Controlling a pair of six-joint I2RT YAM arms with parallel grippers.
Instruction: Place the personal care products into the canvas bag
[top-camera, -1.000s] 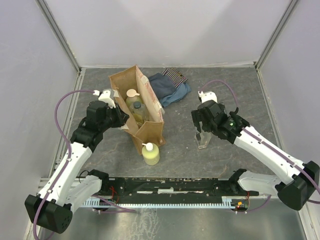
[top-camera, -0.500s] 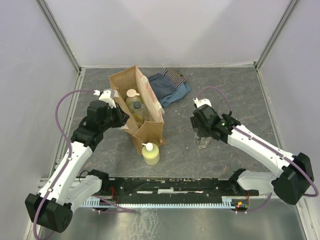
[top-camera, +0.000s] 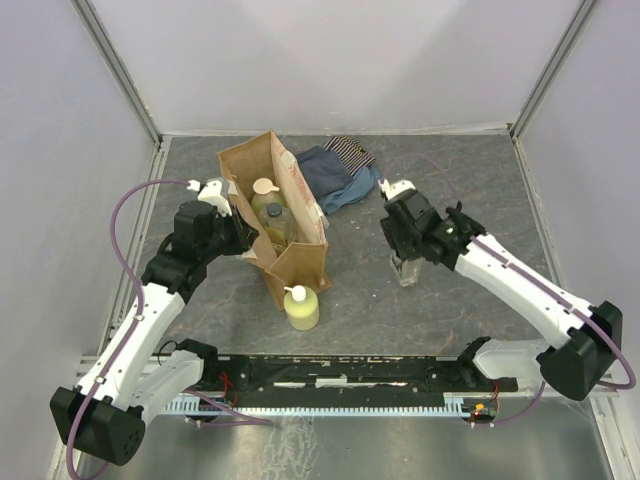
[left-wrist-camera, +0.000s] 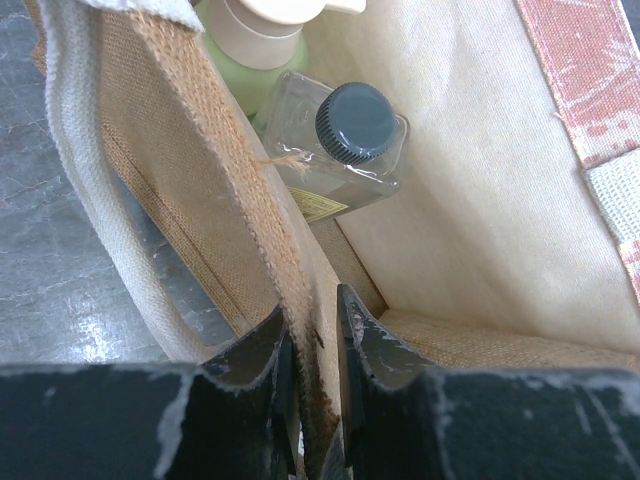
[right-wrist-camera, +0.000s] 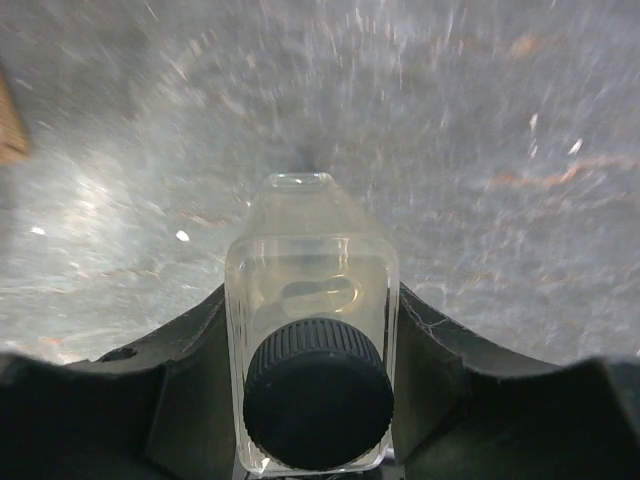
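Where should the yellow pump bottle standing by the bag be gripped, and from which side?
Likely best: take the yellow pump bottle by its round body, below the white pump head, pincer coming from above or the near side, fingers closing left and right. It stands upright, and the canvas bag crowds its far side.

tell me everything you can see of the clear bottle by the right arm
The clear square bottle is see-through, glass or hard plastic, with rounded corners and a ribbed dark screw cap, closed. The jaws of the right gripper press its two flat sides, cap toward the wrist, base toward the grey table. Overhead it stands apart from the canvas bag, to its right; whether its base touches the table is unclear.
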